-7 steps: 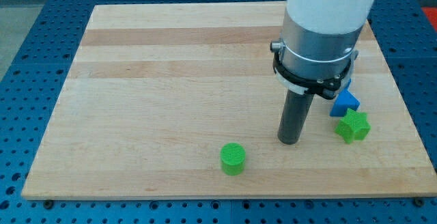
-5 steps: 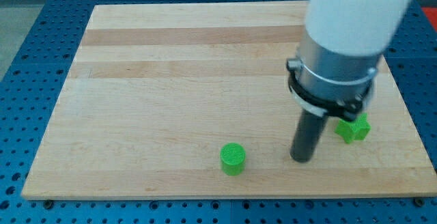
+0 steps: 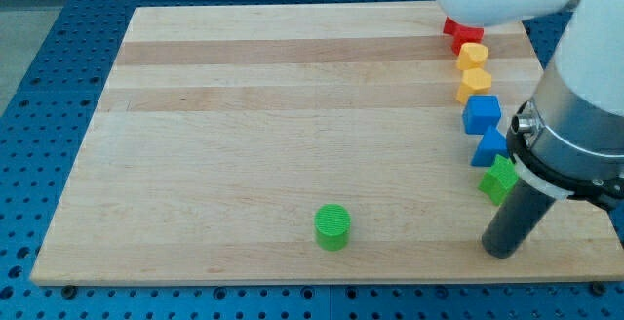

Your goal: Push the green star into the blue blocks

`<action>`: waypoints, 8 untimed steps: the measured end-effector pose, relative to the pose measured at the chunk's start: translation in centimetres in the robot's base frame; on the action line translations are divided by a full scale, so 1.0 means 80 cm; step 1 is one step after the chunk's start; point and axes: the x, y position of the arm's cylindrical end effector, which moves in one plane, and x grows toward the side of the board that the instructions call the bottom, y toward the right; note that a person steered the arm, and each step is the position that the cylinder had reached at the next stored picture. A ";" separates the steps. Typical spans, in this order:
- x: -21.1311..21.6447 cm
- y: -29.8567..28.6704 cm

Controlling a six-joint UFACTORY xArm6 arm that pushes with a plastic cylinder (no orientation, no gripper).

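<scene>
Green star (image 3: 499, 180) lies near the view's right edge of the wooden board (image 3: 244, 135), low on that side, and the arm's body covers part of it. Just above it, touching or almost touching, is a blue block with a sloped, wedge-like form (image 3: 490, 147), and above that one sits a blue cube (image 3: 481, 113). Further up the same column are two yellow blocks (image 3: 475, 84) (image 3: 472, 55) and two red blocks (image 3: 459, 33), whose shapes I cannot read well.

My tip (image 3: 501, 253) rests on the board just below the star, slightly toward the view's bottom. There are no jaws on this rod, so nothing is clenched or released; it only pushes.

I judge that the step in hand is the placing of the tip behind the star. The next move calls for a short push toward the view's top, kept centred so the star does not slip sideways.

A green cylinder (image 3: 333, 226) stands well apart, toward the bottom centre, and plays no role.
</scene>
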 end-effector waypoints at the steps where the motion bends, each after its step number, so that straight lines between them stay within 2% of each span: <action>1: 0.000 0.000; 2: -0.019 0.026; 7: -0.048 0.018; 8: -0.033 0.030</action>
